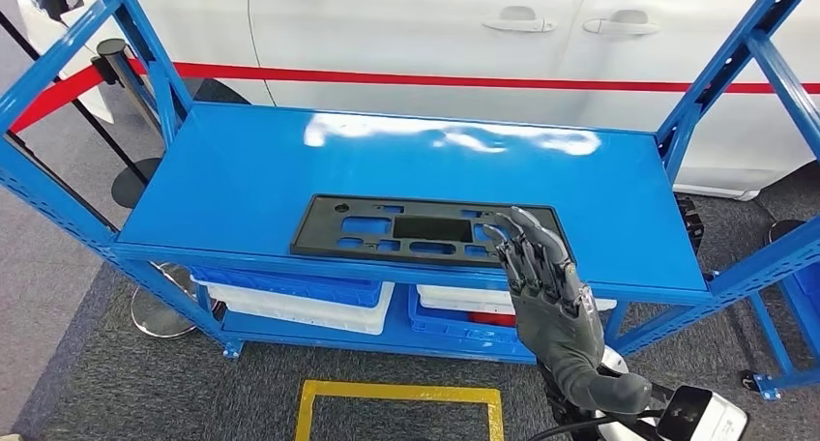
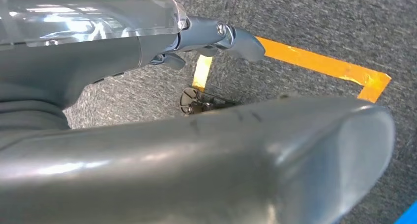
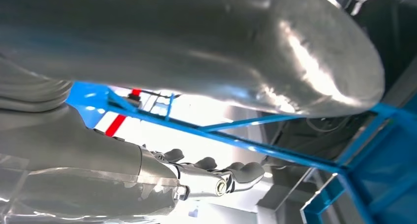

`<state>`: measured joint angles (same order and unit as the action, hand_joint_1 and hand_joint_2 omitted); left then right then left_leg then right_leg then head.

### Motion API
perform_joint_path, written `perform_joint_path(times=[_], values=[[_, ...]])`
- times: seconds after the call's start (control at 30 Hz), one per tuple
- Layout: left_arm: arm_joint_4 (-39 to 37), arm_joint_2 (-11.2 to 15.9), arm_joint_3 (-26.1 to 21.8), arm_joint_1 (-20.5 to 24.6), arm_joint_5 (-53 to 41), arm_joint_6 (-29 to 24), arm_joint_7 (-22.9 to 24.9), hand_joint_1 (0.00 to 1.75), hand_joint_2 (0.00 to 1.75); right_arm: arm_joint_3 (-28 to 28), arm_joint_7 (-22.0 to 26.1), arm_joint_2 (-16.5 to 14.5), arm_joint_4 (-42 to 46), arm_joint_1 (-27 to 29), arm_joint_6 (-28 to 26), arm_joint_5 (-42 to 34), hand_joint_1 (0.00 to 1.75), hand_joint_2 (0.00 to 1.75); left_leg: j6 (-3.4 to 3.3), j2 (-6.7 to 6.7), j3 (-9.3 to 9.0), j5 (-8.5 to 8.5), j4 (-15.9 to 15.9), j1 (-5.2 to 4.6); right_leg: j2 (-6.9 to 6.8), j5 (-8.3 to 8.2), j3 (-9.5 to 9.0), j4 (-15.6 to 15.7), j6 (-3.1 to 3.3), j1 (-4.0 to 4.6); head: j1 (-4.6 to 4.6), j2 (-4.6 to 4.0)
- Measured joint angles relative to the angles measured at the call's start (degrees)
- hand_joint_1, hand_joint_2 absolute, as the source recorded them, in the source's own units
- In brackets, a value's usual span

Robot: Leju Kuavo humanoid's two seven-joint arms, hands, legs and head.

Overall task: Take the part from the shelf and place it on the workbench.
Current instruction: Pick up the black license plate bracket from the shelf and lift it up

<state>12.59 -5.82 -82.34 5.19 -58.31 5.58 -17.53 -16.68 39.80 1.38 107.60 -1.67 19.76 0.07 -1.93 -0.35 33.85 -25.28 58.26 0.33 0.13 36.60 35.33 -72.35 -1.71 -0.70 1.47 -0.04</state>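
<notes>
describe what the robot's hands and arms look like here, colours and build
The right hand is dark grey with slim, segmented fingers and a smooth, rounded grey wrist. Below it a black cable loops beside a white and black box on the forearm. Close up, the left hand has a thick glossy grey thumb, a clear shiny cover over the back, and a metal-jointed finger with a dark grey tip.

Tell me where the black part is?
In the head view, the black part lies flat on the blue shelf, near its front edge, with the right hand over its right end.
</notes>
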Motion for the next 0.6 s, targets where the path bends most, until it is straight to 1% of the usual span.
perform_joint_path(times=[0.03,0.07,0.1,0.13,0.17,0.2,0.23,0.27,0.33,0.37,0.4,0.43,0.5,0.53,0.57,0.6], values=[[0.0,0.0,0.0,0.0,-0.1,-0.1,0.0,0.00,0.00,0.0,0.0,0.0,-0.2,0.1,-0.1,0.2,0.00,0.00,-0.02,-0.08,-0.50,-0.45,0.0,-0.02,-0.01,0.50,1.59,-1.0,-0.08,-0.04,0.00,0.00],[0.0,0.0,0.0,0.0,-0.1,-0.1,0.0,0.00,0.00,0.0,0.0,0.0,-0.4,0.2,-0.2,0.2,0.00,0.00,0.00,-0.16,-1.11,-0.92,0.0,-0.03,-0.02,-0.43,2.30,-0.3,-0.04,-0.06,-0.01,0.00],[0.0,0.0,0.0,-0.1,-0.1,-0.1,0.0,0.00,0.00,0.0,0.0,0.0,-0.6,0.2,-0.2,0.3,0.00,0.00,0.07,-0.22,-1.81,-1.40,0.0,-0.03,-0.03,-2.95,2.05,2.2,0.11,-0.06,-0.01,0.00],[0.0,0.0,0.0,-0.1,-0.1,-0.1,0.0,0.00,0.00,0.0,0.0,0.0,-0.7,0.3,-0.2,0.4,0.00,0.00,0.17,-0.27,-2.52,-1.90,0.0,-0.03,-0.03,-6.24,1.29,5.9,0.36,-0.03,-0.01,0.00],[0.0,-0.1,0.1,-0.1,-0.1,-0.1,0.0,0.00,0.00,0.0,0.0,0.0,-0.9,0.3,-0.3,0.5,0.00,0.00,0.35,-0.32,-3.11,-2.32,-0.1,-0.04,-0.04,-8.51,0.58,9.0,0.65,0.14,0.02,0.00],[0.0,-0.1,0.1,0.0,-0.1,-0.1,0.0,0.00,0.00,0.0,0.0,0.0,-1.0,0.3,-0.5,0.7,0.00,0.00,0.62,-0.38,-3.39,-2.66,-0.1,-0.05,-0.05,-9.83,0.08,11.4,1.02,0.36,-0.03,0.01],[0.0,-0.1,0.1,0.0,-0.2,-0.2,0.1,0.00,0.00,-0.1,0.0,0.0,-1.2,0.4,-0.8,0.9,0.00,0.44,0.95,-0.42,-3.51,-2.93,-0.1,-0.07,-0.07,-10.48,-0.04,12.6,1.41,0.58,-0.08,0.00],[0.0,-0.2,0.1,0.1,-0.3,-0.3,0.2,0.00,0.00,-0.2,-0.2,0.0,-1.4,0.5,-1.1,1.3,0.00,0.87,1.35,-0.44,-3.62,-3.01,0.0,-0.16,-0.10,-10.28,0.02,12.8,1.79,0.79,-0.10,0.00],[0.0,-0.2,0.1,0.1,-0.4,-0.5,0.4,0.00,0.00,-0.8,-0.8,0.0,-2.3,0.5,-1.7,2.1,0.00,1.75,2.11,-0.38,-3.89,-3.41,0.3,-0.25,-0.10,-11.08,-0.46,13.4,2.47,0.60,-0.16,0.00],[0.0,-0.2,0.2,0.1,-0.5,-0.6,0.5,0.00,0.00,-1.1,-1.1,0.0,-2.9,0.3,-1.9,2.4,0.00,1.75,2.36,-0.28,-3.75,-3.96,1.2,-0.25,-0.11,-11.05,-0.86,13.7,2.75,0.43,-0.13,0.00],[0.0,-0.2,0.2,0.1,-0.5,-0.7,0.6,0.00,0.00,-1.5,-1.3,0.0,-3.7,0.0,-2.3,2.8,0.00,1.75,2.60,-0.18,-2.87,-5.17,3.2,-0.17,-0.14,-11.05,-1.20,13.9,2.99,0.25,-0.09,0.00],[0.0,-0.2,0.2,0.2,-0.5,-0.8,0.6,0.00,0.00,-1.9,-1.5,-0.1,-4.7,-0.3,-2.8,3.3,0.00,1.75,2.82,-0.09,-1.32,-6.80,6.2,-0.06,-0.21,-11.00,-1.42,14.1,3.19,0.21,-0.05,0.00],[0.0,-0.2,0.2,0.2,-0.5,-0.8,0.6,0.00,0.00,-2.6,-1.5,-0.1,-6.9,-0.9,-5.2,5.8,0.00,1.75,3.36,-0.03,2.82,-9.93,13.4,0.11,-0.26,-10.82,-1.50,14.1,3.49,0.28,0.00,0.00],[0.0,-0.3,0.2,0.1,-0.4,-0.9,0.6,0.00,0.00,-3.0,-1.5,-0.1,-8.0,-1.2,-7.4,8.2,0.00,1.75,3.53,-0.02,4.27,-10.37,15.5,0.19,-0.24,-10.74,-1.54,14.1,3.57,0.33,0.01,0.00],[0.0,-0.3,0.2,0.0,-0.3,-0.9,0.6,0.00,0.00,-3.4,-1.7,-0.1,-9.1,-1.4,-10.0,11.4,0.00,1.75,3.61,-0.02,4.81,-9.70,15.6,0.24,-0.19,-10.65,-1.62,14.1,3.60,0.35,0.00,0.00],[0.0,-0.3,0.2,0.0,-0.2,-0.9,0.6,0.00,0.00,-4.1,-2.2,0.0,-10.2,-1.7,-13.0,15.6,0.00,1.75,3.54,-0.01,4.29,-7.95,13.6,0.27,-0.14,-10.55,-1.78,14.1,3.58,0.36,0.01,0.00]])
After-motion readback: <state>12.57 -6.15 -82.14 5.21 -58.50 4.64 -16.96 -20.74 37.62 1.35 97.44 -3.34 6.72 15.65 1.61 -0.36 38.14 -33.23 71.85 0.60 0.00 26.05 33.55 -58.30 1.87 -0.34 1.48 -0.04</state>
